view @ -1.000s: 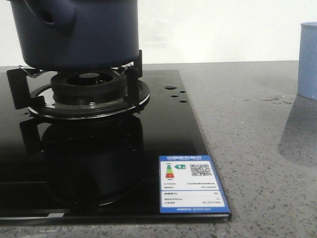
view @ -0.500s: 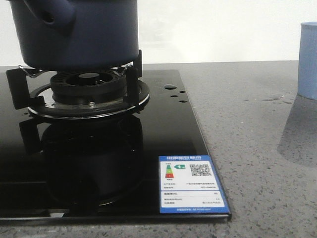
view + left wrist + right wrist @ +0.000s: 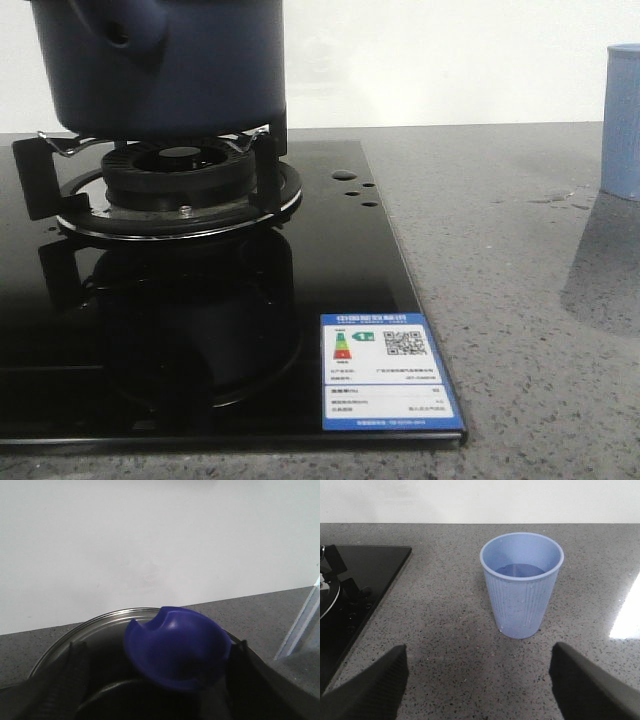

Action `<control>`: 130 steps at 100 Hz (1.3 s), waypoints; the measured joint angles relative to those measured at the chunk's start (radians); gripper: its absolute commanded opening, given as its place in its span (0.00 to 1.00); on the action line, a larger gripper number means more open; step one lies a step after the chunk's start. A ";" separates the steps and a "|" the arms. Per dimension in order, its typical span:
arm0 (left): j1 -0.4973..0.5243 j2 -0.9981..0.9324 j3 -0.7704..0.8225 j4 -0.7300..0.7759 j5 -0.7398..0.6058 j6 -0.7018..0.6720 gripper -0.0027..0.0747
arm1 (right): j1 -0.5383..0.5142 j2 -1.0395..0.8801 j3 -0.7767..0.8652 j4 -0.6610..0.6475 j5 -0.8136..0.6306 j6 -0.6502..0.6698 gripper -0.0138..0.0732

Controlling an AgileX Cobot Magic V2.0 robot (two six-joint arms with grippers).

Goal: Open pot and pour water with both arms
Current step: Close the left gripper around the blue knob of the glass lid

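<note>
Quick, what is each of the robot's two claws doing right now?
Left gripper: fingers on either side of the blue lid knob; a firm grip cannot be told.
Right gripper: open, empty, facing the light-blue cup.

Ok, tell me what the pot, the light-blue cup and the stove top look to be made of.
Pot: dark navy with a matte, low-glare skin, probably coated or enamelled metal; the look leaves it open.
Cup: light blue with fine vertical ribs and a thin rim, likely plastic, holding liquid.
Stove top: glossy black panel mirroring the burner, probably tempered glass.
</note>
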 measured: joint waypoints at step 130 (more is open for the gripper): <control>-0.021 0.078 -0.020 0.047 -0.097 0.000 0.69 | 0.003 0.000 0.000 0.004 0.009 0.000 0.77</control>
